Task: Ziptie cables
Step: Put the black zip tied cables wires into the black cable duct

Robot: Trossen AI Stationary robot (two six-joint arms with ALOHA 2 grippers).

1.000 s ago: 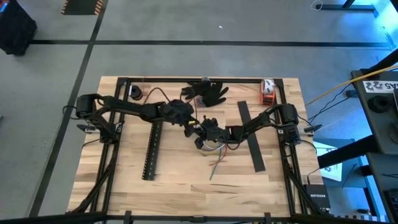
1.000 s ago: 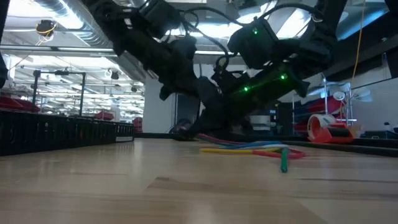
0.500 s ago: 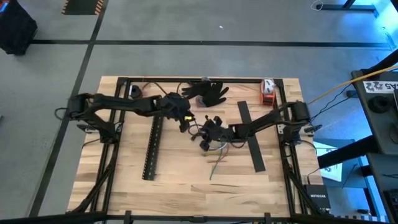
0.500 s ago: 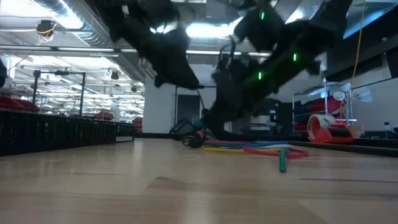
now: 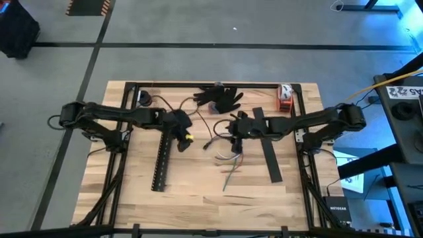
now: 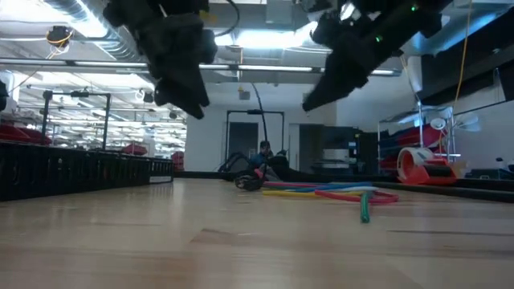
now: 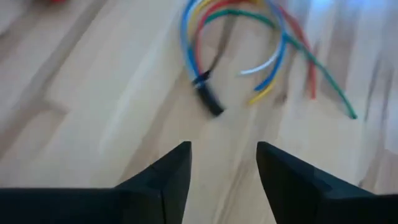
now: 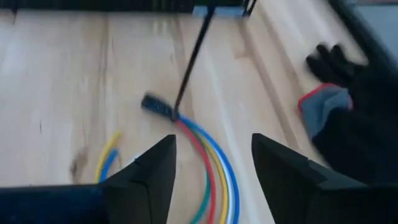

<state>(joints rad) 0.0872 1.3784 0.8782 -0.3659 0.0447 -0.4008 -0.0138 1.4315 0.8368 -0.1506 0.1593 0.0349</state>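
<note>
The cables (image 5: 227,157), a curved bundle of blue, yellow, red, green and white wires, lie flat on the wooden table (image 5: 198,192). A dark zip tie head (image 8: 158,107) sits on the bundle, and its thin tail (image 8: 194,50) sticks up into the air. The bundle also shows in the left wrist view (image 7: 249,37) and the low view (image 6: 325,191). My left gripper (image 5: 182,137) hangs open above the table, left of the cables. My right gripper (image 5: 235,125) hangs open just beyond them. Both are clear of the table in the low view, the left gripper (image 6: 191,104) and the right gripper (image 6: 312,103).
A long black slotted channel (image 5: 161,158) lies left of the cables and a flat black strip (image 5: 267,145) to their right. Black gloves (image 5: 222,98) and a red-and-white roll (image 5: 284,97) sit by the far edge. Bare wood lies toward the near edge.
Both grippers have opened and let go of the cables. The left one has drawn back toward the table's left edge, the right one up and toward the right and far side while rolling. The bundle has stayed on the table.
</note>
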